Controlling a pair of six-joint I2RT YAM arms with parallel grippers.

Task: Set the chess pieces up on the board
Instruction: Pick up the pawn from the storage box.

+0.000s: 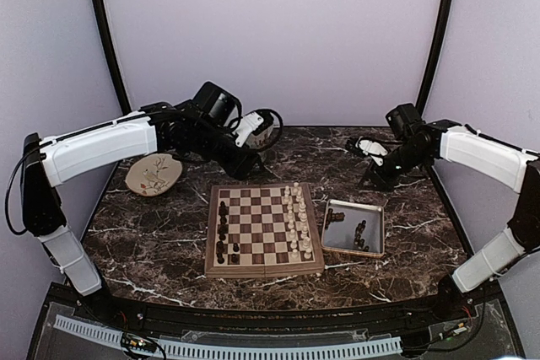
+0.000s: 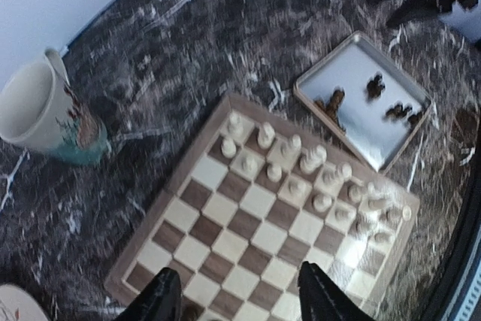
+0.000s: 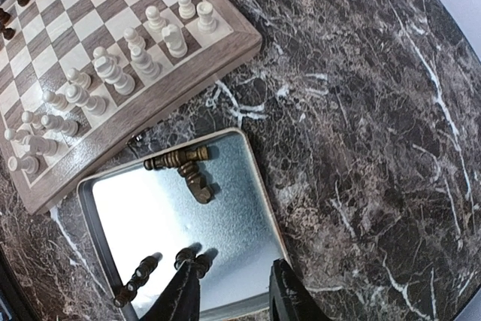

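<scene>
1. Board. In the top view I see the board (image 1: 264, 270) lying flat at the centre of the dark marble worktop (image 1: 143, 233). The cream-white pieces (image 1: 295, 223) fill the two files along its right edge.

2. Task items. Some of the dark chess pieces (image 1: 223, 227) stand along the left edge of the board in the top view. The others are in the tray (image 1: 341, 240), a shiny metal one just to the right of the board. In the right wrist view several of these lie on their sides: a crossed group in the upper part of the tray and more near its lower edge.

3. Left pincer (image 2: 240, 298). In the left wrist view its two fingers enter at the bottom edge of the frame and stand well apart. I see only board squares between them, so it holds nothing. In the top view it sits just beyond the middle of the board's far edge.

4. Right pincer (image 3: 237, 298). Its fingers are partly apart at the bottom of the right wrist view, above the lower edge of the tray. The gap shows only tray floor and rim, with nothing gripped. A dark piece lies just beside the left-hand fingertip; I cannot tell whether they touch.

5. Other items. A mug (image 2: 45, 110) stands upright at the left of the left wrist view. A plate (image 1: 153, 174) lies on the worktop to the upper left of the board.
</scene>
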